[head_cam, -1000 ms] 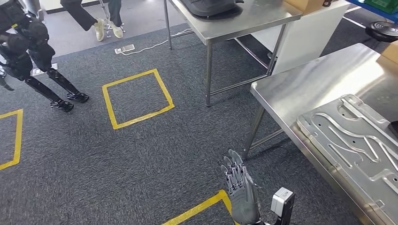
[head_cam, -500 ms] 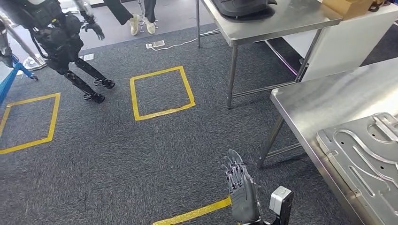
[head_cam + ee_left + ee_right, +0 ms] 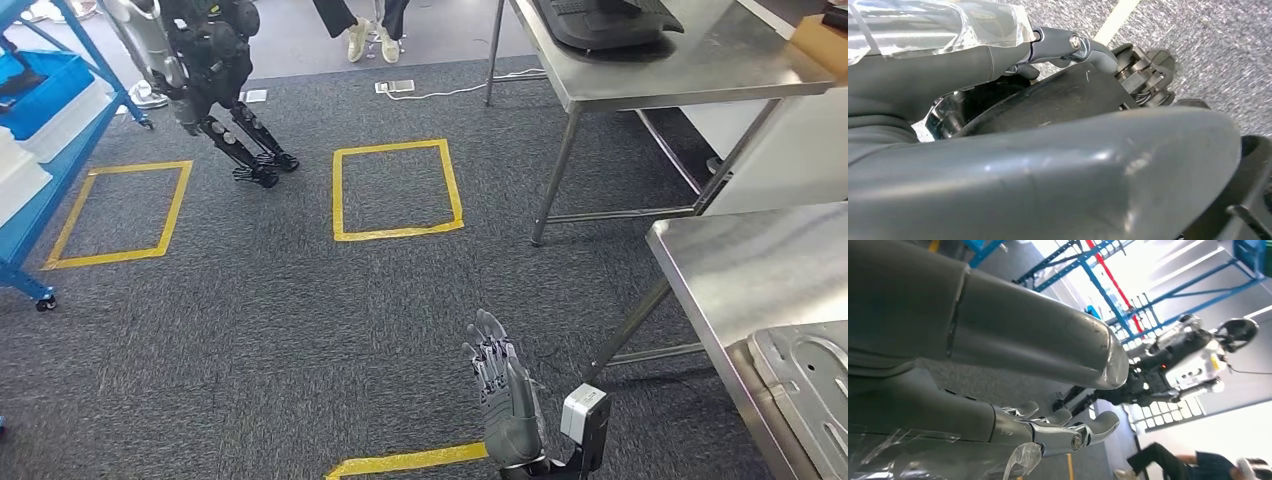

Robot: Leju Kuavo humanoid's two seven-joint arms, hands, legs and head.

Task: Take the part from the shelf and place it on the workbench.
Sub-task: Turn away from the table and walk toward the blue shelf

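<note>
Panning left vs earlier, blue shelf point(image 3: 45, 150) now in view, right robot hand point(image 3: 505, 400) empty, fingers spread, left unclear.

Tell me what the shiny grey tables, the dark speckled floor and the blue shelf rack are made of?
The shiny grey tables look like brushed stainless steel: they show soft reflections and thin metal legs. The dark speckled floor looks like short carpet, matte and fuzzy, with yellow tape squares stuck on. The blue shelf rack seems to be painted metal on small wheels, though paint hides what is beneath.
</note>
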